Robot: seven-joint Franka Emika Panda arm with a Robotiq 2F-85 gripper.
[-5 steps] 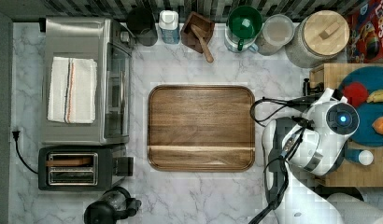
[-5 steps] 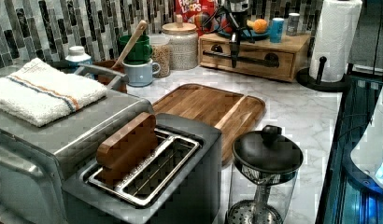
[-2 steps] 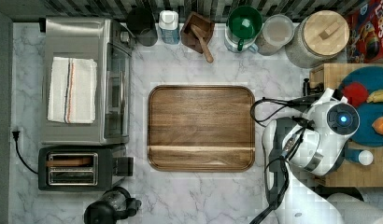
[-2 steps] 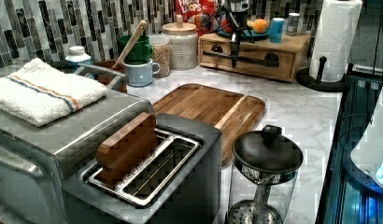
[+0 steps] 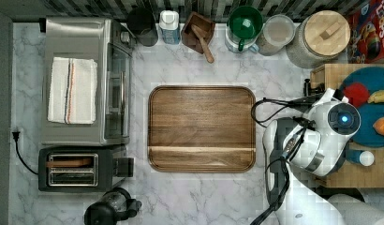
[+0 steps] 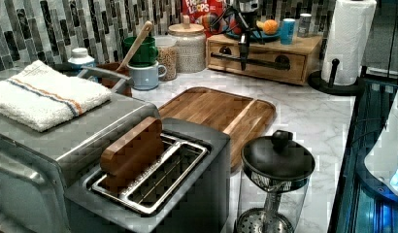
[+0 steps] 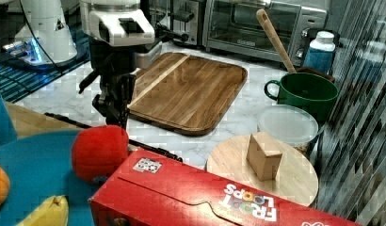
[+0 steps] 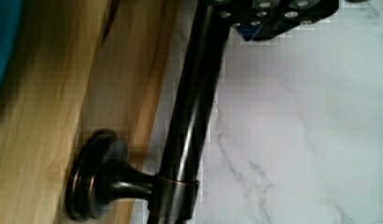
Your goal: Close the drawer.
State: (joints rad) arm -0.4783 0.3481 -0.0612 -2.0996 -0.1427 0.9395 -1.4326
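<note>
**A:** Where do we have the drawer (image 6: 265, 68) right now?

**B:** It's in the wood box at the far end of the counter (image 5: 204, 197), on the left view's right, just left of the towel roll (image 6: 350, 39). In the top view that's the right edge. The front panel looks close to level with the box face, but we can't tell if it's fully in.

**A:** And the gripper (image 6: 243, 52)?

**B:** It hangs straight down in front of the panel, right at the bar (image 8: 189, 121). In the wrist view the bar runs just beside the gripper's underside, with bare marble on its other side. We honestly can't tell whether the jaws are apart, together or clamped on the bar.

**A:** How much room do we have around it?

**B:** There's a strip of open marble between the panel and the board (image 5: 202, 126), and in the top view the arm sits over most of it. The board's rim is well apart from the box. There's more bare marble along the top view's bottom edge, and between the board and the oven (image 5: 87, 37).

**A:** What's the count?

**B:** We get:
- one drawer
- one bar on two round mounts
- one board
- one oven
- one toaster (image 5: 73, 168)
- one press (image 6: 277, 165)
- one towel roll
- two jars, wood lid (image 5: 321, 37) and plastic lid (image 5: 276, 30), along the back wall
- one blue plate (image 5: 368, 84) on top of the box
</note>
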